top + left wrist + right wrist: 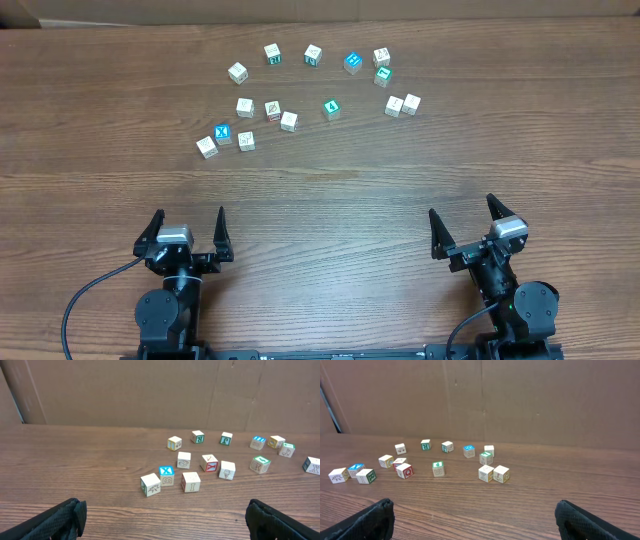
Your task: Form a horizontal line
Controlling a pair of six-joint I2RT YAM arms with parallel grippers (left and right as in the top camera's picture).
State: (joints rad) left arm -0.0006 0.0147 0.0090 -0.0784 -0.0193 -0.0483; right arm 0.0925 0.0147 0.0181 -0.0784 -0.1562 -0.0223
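Wood worktop [320,200]: brown with long grain and flat, so we think things will slide on it without tipping.
Cardboard wall [125,390]: plain brown, standing behind the far edge; we see nothing else of the room.
Left fingers [222,235]: spread wide, holding nothing, down at our edge.
Right fingers [438,235]: spread wide too, holding nothing.
Cubes [289,121]: scattered loose over the far half; the horizontal line is not made yet.
Pair of cubes [395,105]: touching side by side on the right; we think it is a good start.
Teal cube [331,108]: stands alone near the pair; we would pinch two flat sides, set it level with the pair and push it snug.
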